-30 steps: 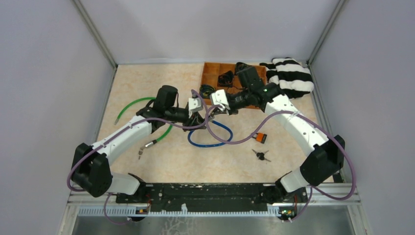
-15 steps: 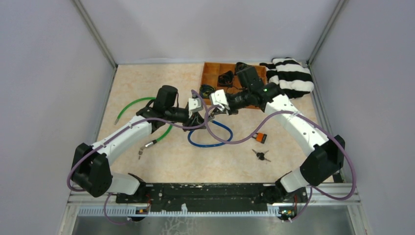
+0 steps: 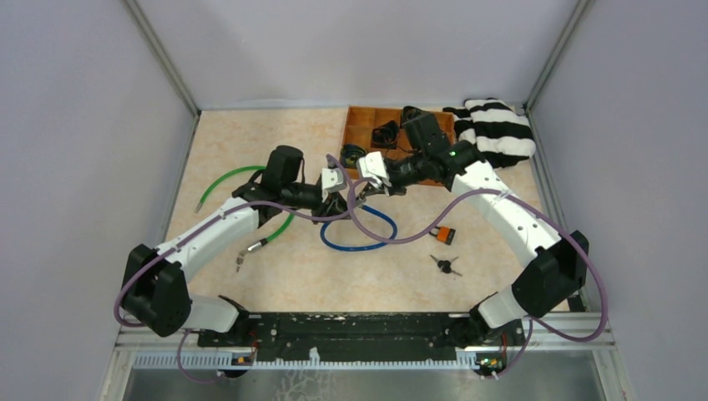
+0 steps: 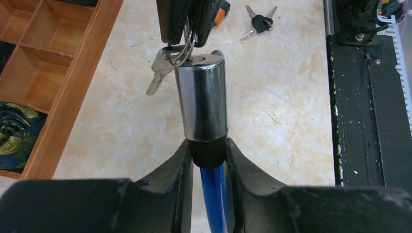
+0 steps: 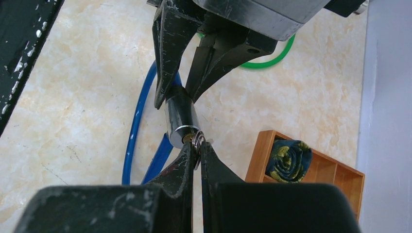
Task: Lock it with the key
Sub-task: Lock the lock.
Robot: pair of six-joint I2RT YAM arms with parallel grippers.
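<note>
Fingers (image 4: 180,165) of left gripper (image 4: 207,147) clamp rigid, likely slippery chrome lock cylinder (image 4: 201,99) at black collar (image 4: 207,155); right gripper (image 5: 196,149) pinches silver key bunch (image 4: 164,64).

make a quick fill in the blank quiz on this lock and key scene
The left gripper clamps the chrome cylinder lock on the ____ cable.
The right gripper pinches the silver key in that cylinder's end; a spare key dangles from its metal ____.
Three black-headed keys lie on the beige marbled table beside the ____ padlock.
Missing words: blue; ring; orange.
</note>
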